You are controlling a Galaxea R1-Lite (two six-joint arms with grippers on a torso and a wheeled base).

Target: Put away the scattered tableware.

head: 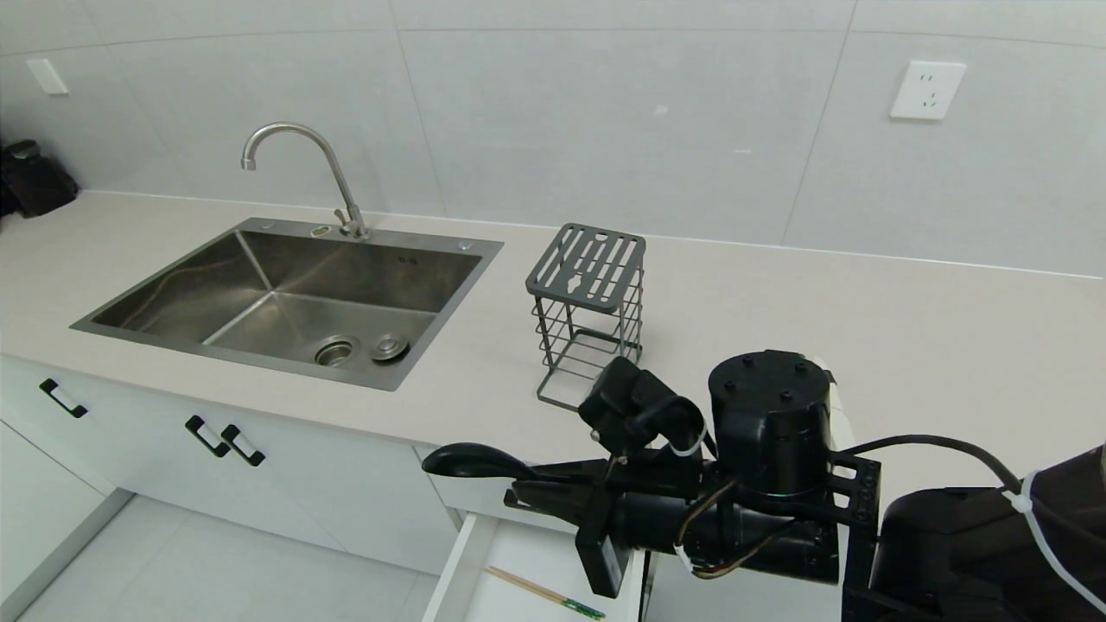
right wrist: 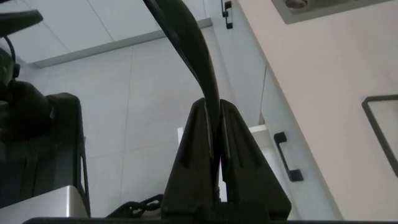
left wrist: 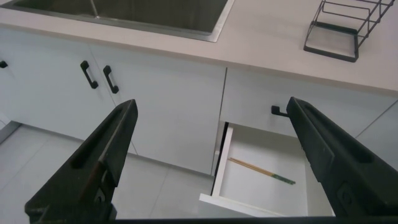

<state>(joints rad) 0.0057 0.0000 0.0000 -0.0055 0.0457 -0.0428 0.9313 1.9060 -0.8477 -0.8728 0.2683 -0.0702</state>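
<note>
A black spoon [head: 473,462] is held out level past the counter's front edge, above the open white drawer [head: 510,561]. My right gripper [head: 531,494] is shut on its handle; in the right wrist view the fingers [right wrist: 199,149] clamp the dark handle [right wrist: 189,43]. A pair of chopsticks [head: 546,594] lies inside the drawer. In the left wrist view my left gripper [left wrist: 211,112] hangs open in front of the cabinets with nothing between its fingers, and the drawer [left wrist: 239,186] with the chopsticks [left wrist: 261,170] lies below it.
A dark wire utensil rack [head: 587,311] stands on the pale counter [head: 864,328], just behind my right arm. The steel sink [head: 173,289] with its faucet [head: 302,164] is to the left. Cabinet doors with black handles [head: 223,441] run below the counter.
</note>
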